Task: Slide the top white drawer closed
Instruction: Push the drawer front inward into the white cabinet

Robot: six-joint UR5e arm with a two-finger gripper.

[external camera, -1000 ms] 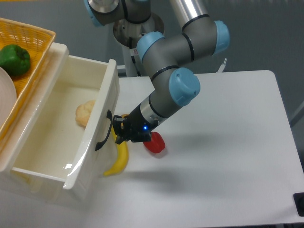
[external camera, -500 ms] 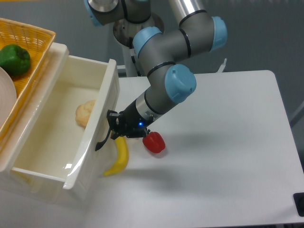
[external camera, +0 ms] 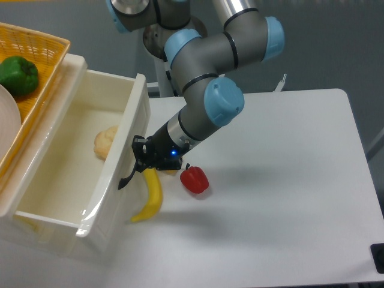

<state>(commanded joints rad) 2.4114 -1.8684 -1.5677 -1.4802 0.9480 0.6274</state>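
top white drawer (external camera: 66,180) open, front rightward (claw (external camera: 141,159) touching)

You see 1 drawer (external camera: 72,180) with 1 handle (external camera: 128,175), 1 basket (external camera: 31,60), 1 plate (external camera: 7,120), 2 peppers, 1 green (external camera: 18,75) and 1 red (external camera: 194,180), 1 banana (external camera: 151,198), 1 pale lumpy item (external camera: 105,143) inside the drawer, 1 arm (external camera: 210,78) and 1 gripper (external camera: 143,159).
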